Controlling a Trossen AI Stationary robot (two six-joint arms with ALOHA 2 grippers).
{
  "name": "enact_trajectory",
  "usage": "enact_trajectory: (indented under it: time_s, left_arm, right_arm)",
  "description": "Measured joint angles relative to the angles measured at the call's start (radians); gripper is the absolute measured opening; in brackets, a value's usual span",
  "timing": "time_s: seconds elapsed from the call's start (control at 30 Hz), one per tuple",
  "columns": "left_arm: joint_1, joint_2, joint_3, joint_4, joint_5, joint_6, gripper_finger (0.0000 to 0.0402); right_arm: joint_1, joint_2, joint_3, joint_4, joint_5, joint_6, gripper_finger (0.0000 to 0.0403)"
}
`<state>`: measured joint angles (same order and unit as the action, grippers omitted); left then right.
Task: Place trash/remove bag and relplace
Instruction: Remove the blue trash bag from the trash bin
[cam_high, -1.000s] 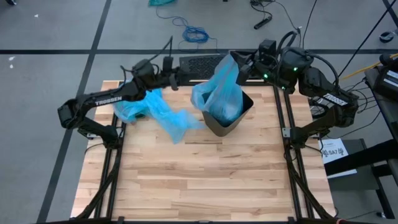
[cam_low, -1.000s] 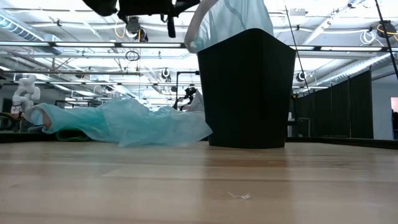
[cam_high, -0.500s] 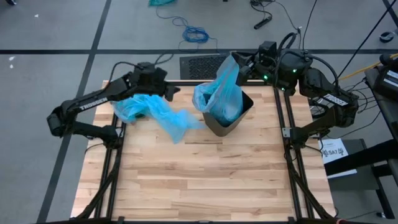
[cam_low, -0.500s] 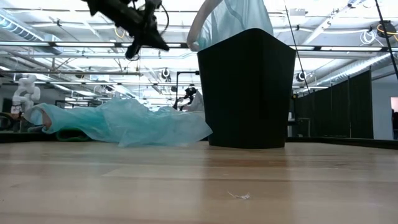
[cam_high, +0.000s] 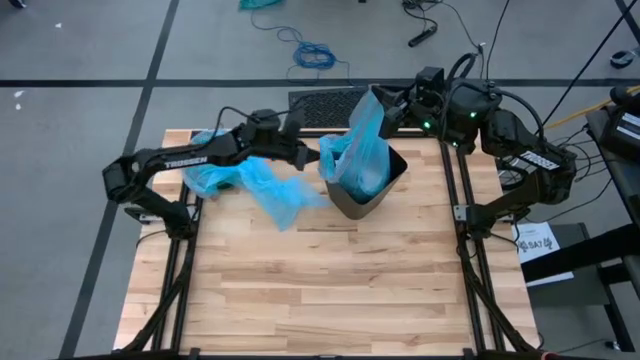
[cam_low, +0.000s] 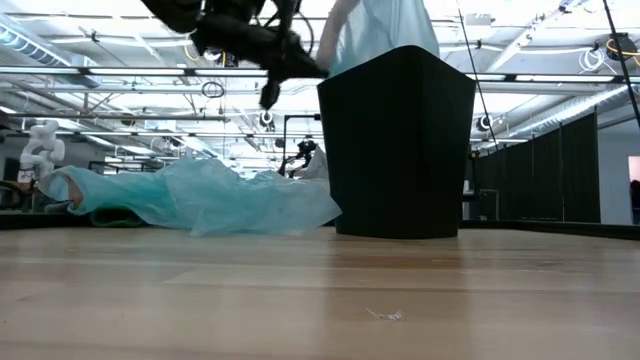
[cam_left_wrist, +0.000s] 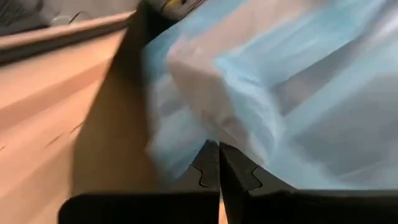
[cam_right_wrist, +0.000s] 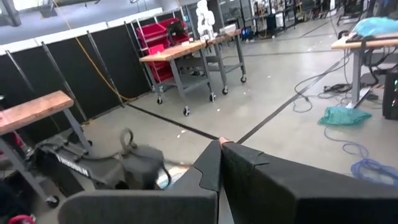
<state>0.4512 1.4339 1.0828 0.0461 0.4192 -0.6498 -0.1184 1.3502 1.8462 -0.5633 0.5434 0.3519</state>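
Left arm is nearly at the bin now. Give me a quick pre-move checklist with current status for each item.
1. Black bin upright on the table: ok.
2. Blue bag sitting in the bin, its top held up at the right gripper: ok.
3. Right gripper shut: ok.
4. Left gripper at the bag's near edge, fingers shut, gripping nothing: not ok for a grab.
5. Second blue bag lying loose beside the bin: ok.
6. Trash inside the bag: cannot tell.
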Motion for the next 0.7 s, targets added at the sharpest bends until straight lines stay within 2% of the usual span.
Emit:
enact_trajectory:
  time_s: [0.17,0.37,0.47,0.53,0.7]
  left_arm:
    - [-0.013,-0.003,0.097,0.122,-0.001,0.012,0.0000]
    - [-0.012,-0.004,0.138,0.236,-0.004,0.039,0.0000]
    - [-0.003,-0.018,0.140,0.173,0.024,0.041,0.0000]
    - [0.004,-0.041,0.138,0.074,0.008,0.095,0.0000]
    - [0.027,-0.153,0.139,-0.217,-0.187,0.249,0.0000]
  right_arm:
    - [0.021,0.007,0.000,-0.022,0.001,0.007,0.0000]
    - [0.049,0.021,0.000,-0.029,0.006,0.007,0.0000]
    - [0.050,0.023,0.000,-0.051,0.010,0.007,0.0000]
    - [0.048,0.023,0.000,-0.071,0.030,0.014,0.0000]
    - [0.044,0.022,0.000,-0.094,0.066,0.026,0.0000]
